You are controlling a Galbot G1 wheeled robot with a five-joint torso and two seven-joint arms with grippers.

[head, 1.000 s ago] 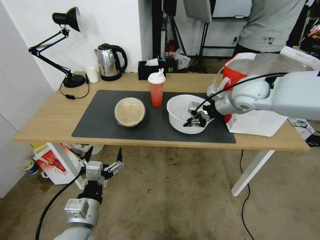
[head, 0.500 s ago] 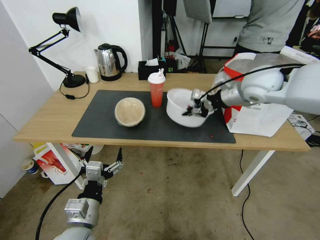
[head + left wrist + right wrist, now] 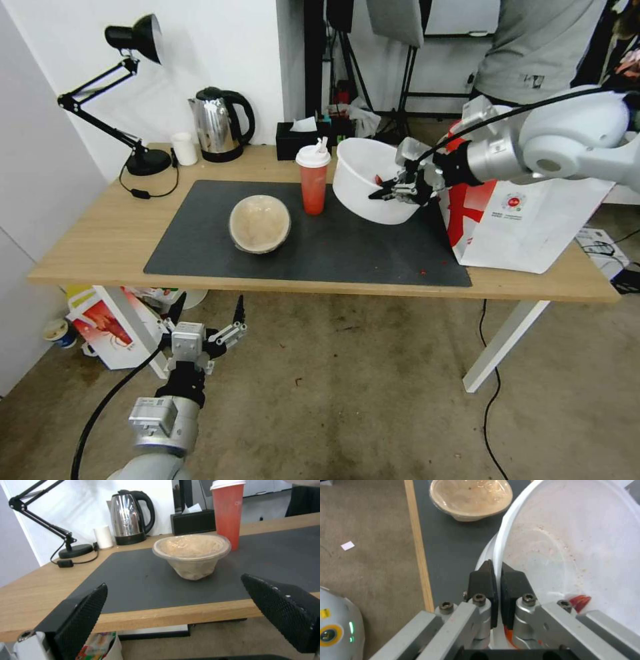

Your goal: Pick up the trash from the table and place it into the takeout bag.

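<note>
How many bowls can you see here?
2. A large white bowl is held tilted above the dark mat by the right hand, beside the takeout bag. A smaller beige bowl sits on the mat.

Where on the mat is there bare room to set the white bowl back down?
The dark mat is bare between the red cup and the takeout bag, below the bowl held by the right gripper. Mostly bare around the beige bowl.

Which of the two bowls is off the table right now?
The large white bowl, pinched at its rim by the right hand and tilted in the air. The beige bowl sits on the grey mat.
</note>
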